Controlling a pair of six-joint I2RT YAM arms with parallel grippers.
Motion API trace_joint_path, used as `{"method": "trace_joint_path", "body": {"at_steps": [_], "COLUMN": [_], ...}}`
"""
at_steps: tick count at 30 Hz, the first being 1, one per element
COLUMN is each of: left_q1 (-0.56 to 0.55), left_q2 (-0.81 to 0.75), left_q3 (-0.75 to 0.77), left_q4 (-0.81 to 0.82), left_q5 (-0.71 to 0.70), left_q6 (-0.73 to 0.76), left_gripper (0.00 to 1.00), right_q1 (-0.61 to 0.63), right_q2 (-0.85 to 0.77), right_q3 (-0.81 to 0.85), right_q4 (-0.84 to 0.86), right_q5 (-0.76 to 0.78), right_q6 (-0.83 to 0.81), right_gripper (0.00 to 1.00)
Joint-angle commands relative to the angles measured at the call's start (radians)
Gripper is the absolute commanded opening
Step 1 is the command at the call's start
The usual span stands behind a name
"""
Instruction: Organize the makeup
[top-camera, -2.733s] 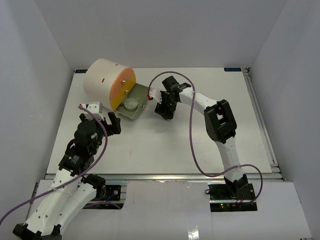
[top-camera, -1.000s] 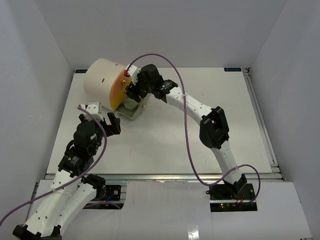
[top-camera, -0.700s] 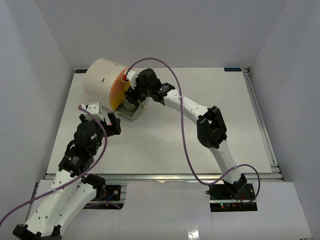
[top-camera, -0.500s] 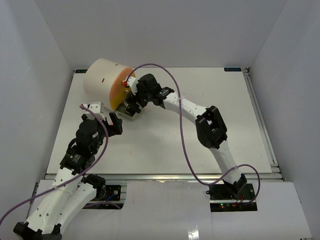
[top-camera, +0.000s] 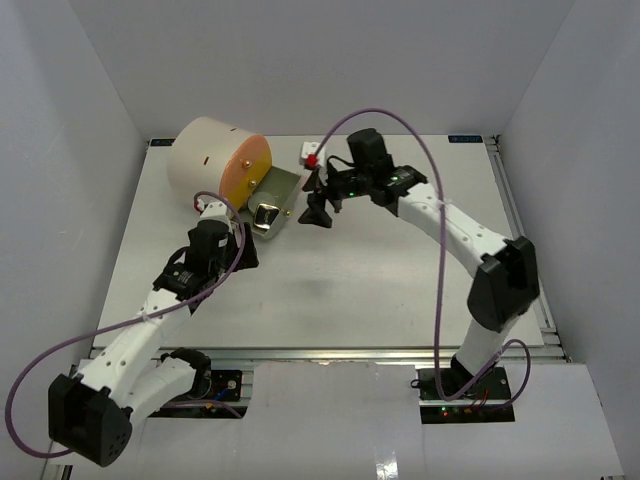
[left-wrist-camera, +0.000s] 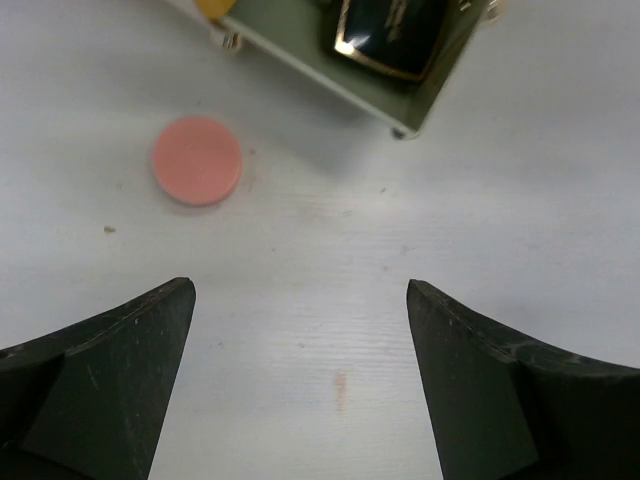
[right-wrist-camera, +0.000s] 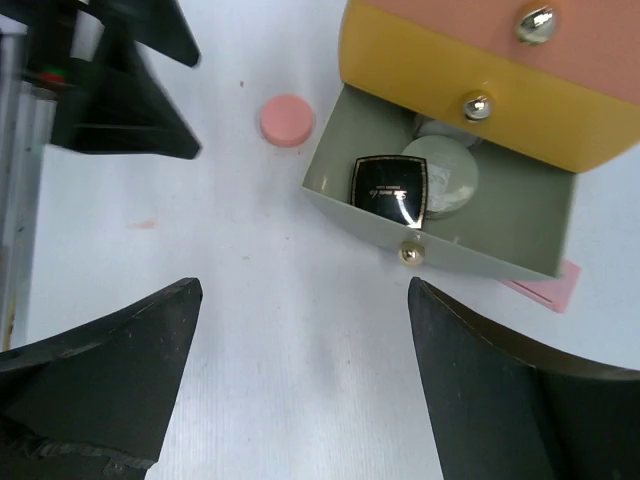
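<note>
Beside the drawer (right-wrist-camera: 480, 262) lies a pink pad (left-wrist-camera: 197, 160); left end effector (left-wrist-camera: 298, 290) and right end effector (right-wrist-camera: 305, 288) gape.

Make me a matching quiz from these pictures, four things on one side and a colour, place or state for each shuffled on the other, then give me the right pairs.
Things:
1 square compact
2 round pad
3 drawer
4 left gripper

Descriptions:
A pink, lying on the table
B jaws wide apart, nothing between them
C grey-green, pulled out
D black with a gold edge, inside the drawer

Pairs: 1-D, 2-A, 3-C, 4-B
</note>
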Motion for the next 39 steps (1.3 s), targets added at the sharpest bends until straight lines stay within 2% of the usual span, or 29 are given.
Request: {"method": "trace_joint_path", "body": {"at_steps": [1,5,9,17,24,30,39], "left_q1": [0.073,0.223,0.302,0.313,0.313,0.313,0.311], "left_q2": [0.074,0.059,0.159,0.326,0.438,0.533,0.544], "left_q3": [0.018,-0.012,-0.021,0.017,0.035,0.032,0.027], "left_q4": [-0.026,0.043,0.083,0.127,0.183,0.266,0.305], "left_q5": [-0.003,0.101,0.216,0.239,0.173,0.131,0.075], "left_q6": [-0.053,-0.086,-0.109,-0.095,-0.103,-0.138,-0.137], "left_gripper": [0.98,0.98,0.98,0.98,0.98,0.88,0.76], "right_q1": [-0.058,-0.138,-0.231,-0.278,-0.281,-0.283,-0.283], "right_q2": [-0.193,-0.346,-0.404,-0.434,-0.43,-0.424,-0.411], "right_q3": [-0.24,-0.423,-0.482,-0.527,-0.532,-0.535,-0.535], "right_q4": [0.023,0.144,0.204,0.257,0.257,0.259,0.258], "right_q5": [-0.236,-0.317,-0.391,-0.441,-0.448,-0.449,-0.454], "right_q6": [-0.063,-0.025,0.014,0.056,0.051,0.051,0.052], "right_gripper": [0.9,0.9,0.9,0.9,0.9,0.9,0.9]}}
